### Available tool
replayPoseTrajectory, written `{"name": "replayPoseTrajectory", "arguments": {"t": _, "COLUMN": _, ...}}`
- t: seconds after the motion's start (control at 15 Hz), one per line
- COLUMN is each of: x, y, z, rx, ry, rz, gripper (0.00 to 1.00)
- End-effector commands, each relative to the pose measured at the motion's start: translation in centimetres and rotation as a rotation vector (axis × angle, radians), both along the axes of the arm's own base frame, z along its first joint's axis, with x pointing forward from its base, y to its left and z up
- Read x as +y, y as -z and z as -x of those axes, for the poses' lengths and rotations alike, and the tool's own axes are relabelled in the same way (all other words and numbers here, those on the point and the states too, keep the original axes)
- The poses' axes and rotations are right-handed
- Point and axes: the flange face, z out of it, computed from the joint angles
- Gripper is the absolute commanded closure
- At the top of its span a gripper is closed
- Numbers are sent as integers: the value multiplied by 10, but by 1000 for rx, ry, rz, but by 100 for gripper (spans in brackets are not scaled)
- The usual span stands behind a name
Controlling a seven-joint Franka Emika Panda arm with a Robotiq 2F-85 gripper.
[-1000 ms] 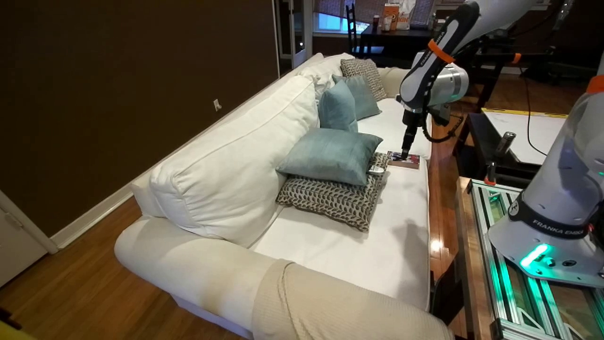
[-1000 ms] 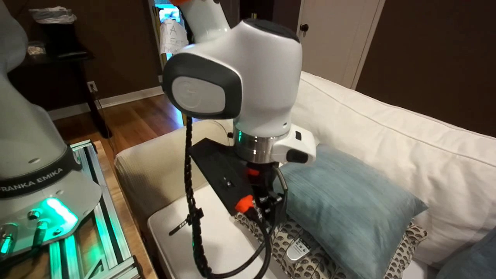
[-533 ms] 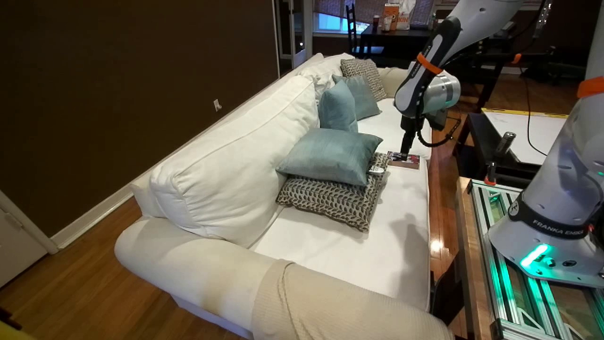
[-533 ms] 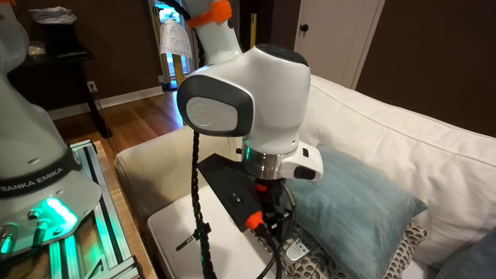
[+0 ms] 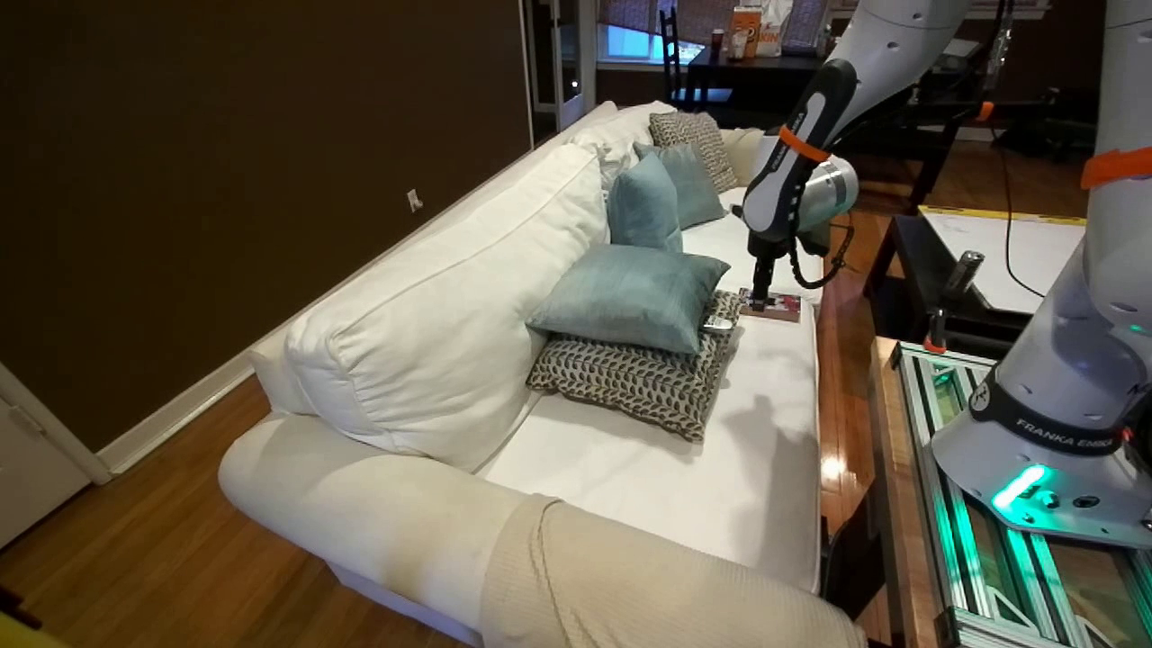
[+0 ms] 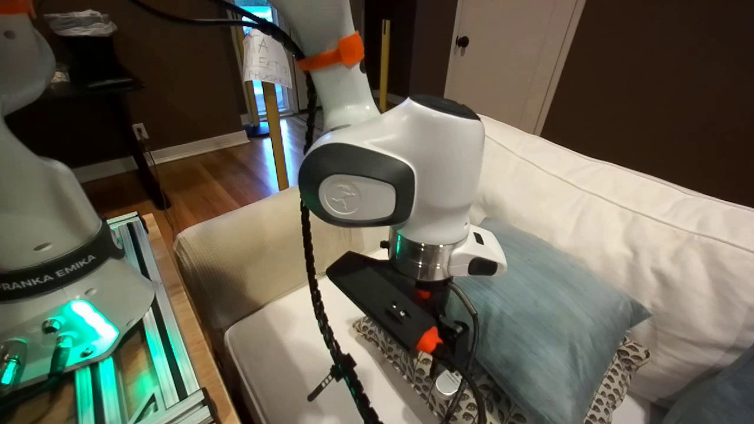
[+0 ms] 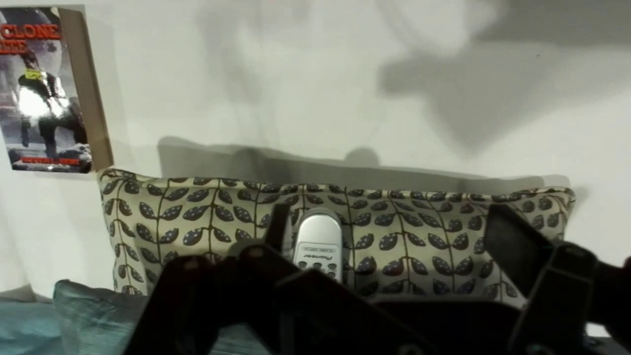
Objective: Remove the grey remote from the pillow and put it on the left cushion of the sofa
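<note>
The grey remote [image 7: 320, 236] lies on the leaf-patterned pillow [image 7: 419, 241], its lower part hidden by my gripper in the wrist view. It also shows in both exterior views [image 5: 717, 323] [image 6: 449, 384], tucked at the edge of the blue pillow [image 5: 630, 292]. My gripper [image 7: 394, 231] is open and empty above the patterned pillow. The remote appears between its fingers, close to the left one in the wrist view. My gripper [image 5: 759, 301] also shows beside the pillows in an exterior view. The left cushion [image 5: 612, 477] is the white seat of the sofa [image 5: 432, 297], under the pillows.
A book [image 7: 44, 98] lies on the seat beside the patterned pillow's corner. More blue pillows [image 5: 644, 207] lean on the sofa back. The rounded sofa arm [image 5: 378, 504] closes one end. A low table [image 5: 999, 252] stands across from the sofa.
My arm has moved toward the pillows and lowered, going left in an exterior view and right and down in an exterior view. The remote and pillows have not moved.
</note>
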Motion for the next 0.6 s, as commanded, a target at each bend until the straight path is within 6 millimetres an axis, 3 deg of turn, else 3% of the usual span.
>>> {"name": "replayPoseTrajectory", "arguments": {"t": 0.0, "x": -13, "y": 34, "z": -8, "rx": -42, "ry": 30, "rz": 52, "gripper": 0}}
{"name": "replayPoseTrajectory", "arguments": {"t": 0.53, "x": -27, "y": 81, "z": -9, "rx": -174, "ry": 86, "rz": 33, "gripper": 0}}
